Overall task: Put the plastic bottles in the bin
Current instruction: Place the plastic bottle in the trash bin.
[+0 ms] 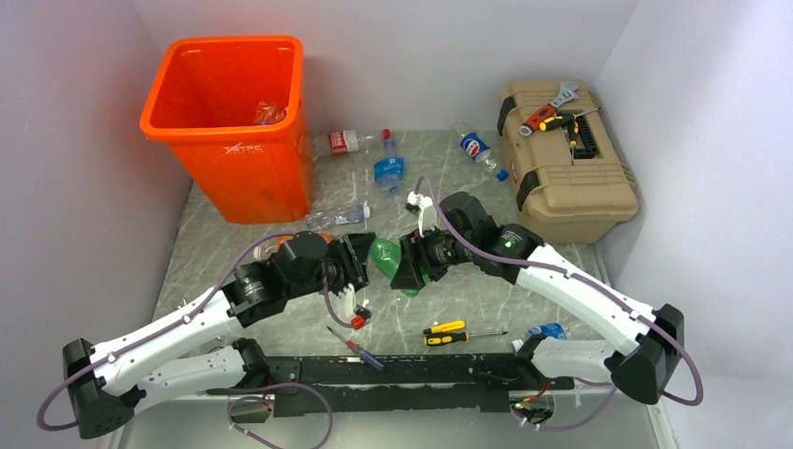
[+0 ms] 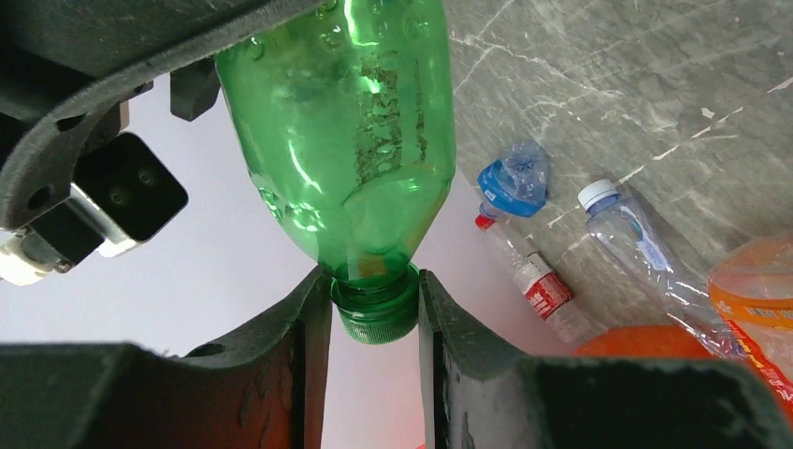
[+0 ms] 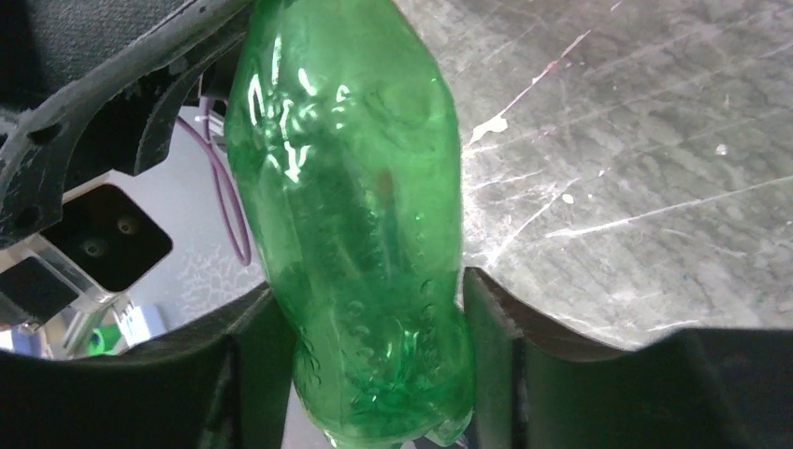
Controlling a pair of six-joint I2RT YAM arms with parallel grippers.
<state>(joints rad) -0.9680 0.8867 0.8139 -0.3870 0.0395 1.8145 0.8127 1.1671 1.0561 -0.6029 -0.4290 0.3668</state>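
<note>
Nearest the arm bases, well forward of the orange bin, lie a red-and-blue-handled screwdriver, two yellow-handled screwdrivers and a small blue-labelled bottle tucked against the right arm. Further in, still forward of the bin and off toward its toolbox side, a green bottle is held between both arms. The left gripper is clenched on its green cap, with fingers pressing on either side. The right gripper is closed around its base end. An orange-labelled bottle lies partly under the left arm, just forward of the bin. A clear bottle lies just beside the bin's front corner. Level with the bin, on that same side, are a crumpled blue-labelled bottle, a red-labelled bottle near the bin's wall, and a blue-capped bottle with a blue label further off. One clear crushed bottle lies inside the bin. Well apart from the bin stands a tan toolbox with a wrench on its lid.
</note>
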